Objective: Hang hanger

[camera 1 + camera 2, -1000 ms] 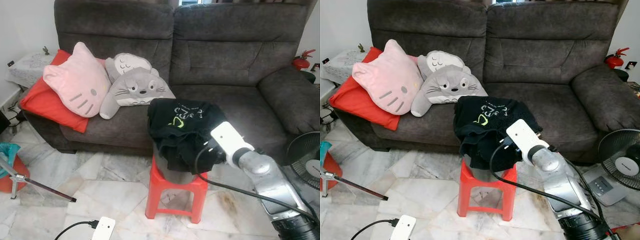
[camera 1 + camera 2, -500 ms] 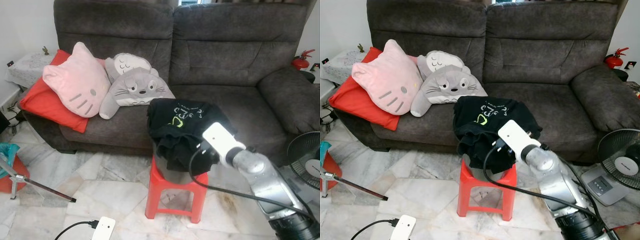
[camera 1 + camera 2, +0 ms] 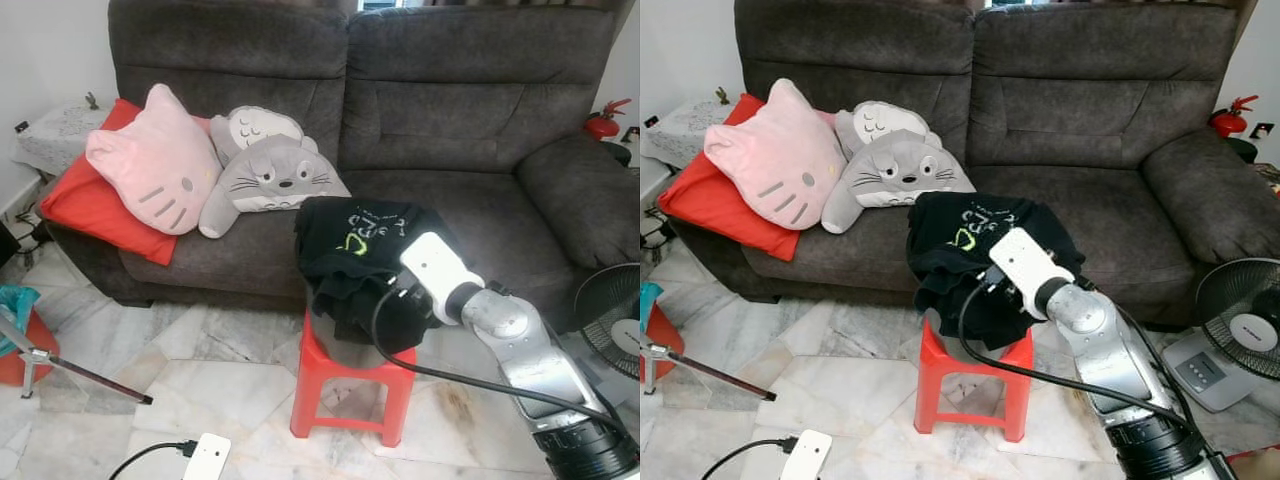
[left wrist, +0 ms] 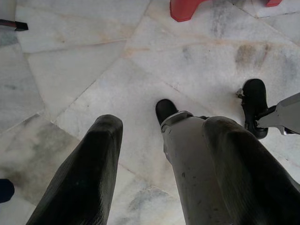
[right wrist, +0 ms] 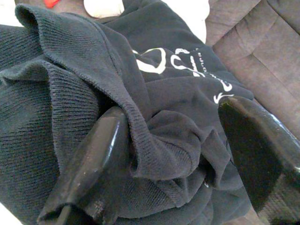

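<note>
A black sweater (image 3: 352, 238) with green and white print lies heaped on a grey container on a red plastic stool (image 3: 346, 386) in front of the sofa. My right arm reaches into the heap from the right, its white wrist housing (image 3: 437, 262) against the cloth. In the right wrist view my right gripper (image 5: 172, 113) is open, its two black fingers (image 5: 91, 168) either side of a raised fold of the sweater (image 5: 70, 65). My left gripper (image 4: 164, 123) hangs open and idle over the marble floor.
The grey sofa (image 3: 450, 120) carries a pink cat cushion (image 3: 155, 165), a grey plush (image 3: 270, 170) and a red cushion (image 3: 85, 205). A fan (image 3: 610, 320) stands at the right. On the floor lies a tripod leg (image 3: 80, 375); the white wrist housing of my left arm is above the floor.
My right arm has pushed further left and forward into the sweater heap. The sweater, stool and left arm have not moved.
</note>
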